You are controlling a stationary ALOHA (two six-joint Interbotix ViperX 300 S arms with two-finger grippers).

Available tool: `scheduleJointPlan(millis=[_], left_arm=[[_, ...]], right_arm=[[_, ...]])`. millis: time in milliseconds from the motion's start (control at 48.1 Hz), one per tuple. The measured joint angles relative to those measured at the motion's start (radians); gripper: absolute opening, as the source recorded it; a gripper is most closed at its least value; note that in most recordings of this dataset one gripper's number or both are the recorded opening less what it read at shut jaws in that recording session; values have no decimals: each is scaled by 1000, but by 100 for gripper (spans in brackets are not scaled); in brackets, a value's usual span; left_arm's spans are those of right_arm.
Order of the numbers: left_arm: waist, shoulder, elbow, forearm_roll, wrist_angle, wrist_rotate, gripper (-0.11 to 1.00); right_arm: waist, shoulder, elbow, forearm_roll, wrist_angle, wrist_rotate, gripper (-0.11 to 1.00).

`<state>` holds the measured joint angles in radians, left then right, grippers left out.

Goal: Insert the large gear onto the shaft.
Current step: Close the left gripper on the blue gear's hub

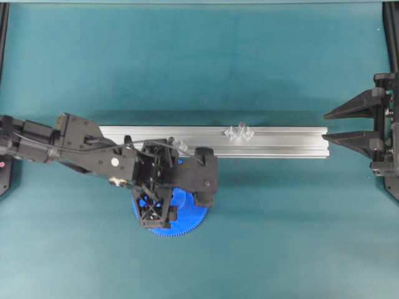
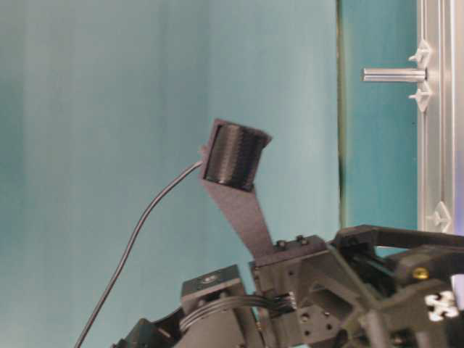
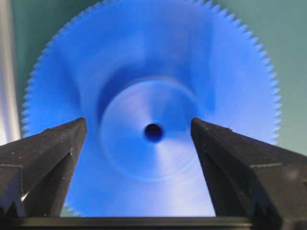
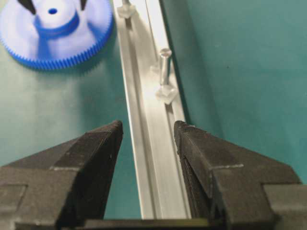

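So the whole setup sits on a flat teal matte surface (image 1: pixel 262 68), smooth and cloth-like, and the table-level view shows the same teal running up as a backdrop. Across the middle of the overhead view lies a long silver aluminium extrusion rail (image 1: pixel 280 142), brushed metal with straight grooves running its length. The big flat blue plastic gear (image 1: pixel 187 215) lies flat on the surface just below the rail, toward 7 o'clock from the centre of the overhead view, with fine teeth all round the rim and a raised round hub with a small dark hole. The left tool (image 3: pixel 139 132), black and chunky with wedge-shaped textured fingers, hangs right over that gear with its jaws spread wide, one on each side of the hub, gripping nothing; I can't tell if the tips touch the gear face. The small upright pale grey metal pin (image 4: pixel 164 64) stands on a clear plastic bracket (image 4: pixel 167 94) on the rail, at about 1 o'clock from the gear. The right tool (image 4: pixel 147 139) sits at 3 o'clock off the rail's end, jaws also wide apart and empty, looking straight down the rail.
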<state>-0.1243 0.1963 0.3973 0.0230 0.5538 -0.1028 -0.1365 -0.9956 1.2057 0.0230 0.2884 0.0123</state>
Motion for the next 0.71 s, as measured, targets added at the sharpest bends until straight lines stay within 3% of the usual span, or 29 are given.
scheduleJointPlan(millis=[707], left_arm=[[-8, 28, -17, 0, 34, -3, 91]], right_arm=[[14, 0, 3, 2, -2, 20, 56]])
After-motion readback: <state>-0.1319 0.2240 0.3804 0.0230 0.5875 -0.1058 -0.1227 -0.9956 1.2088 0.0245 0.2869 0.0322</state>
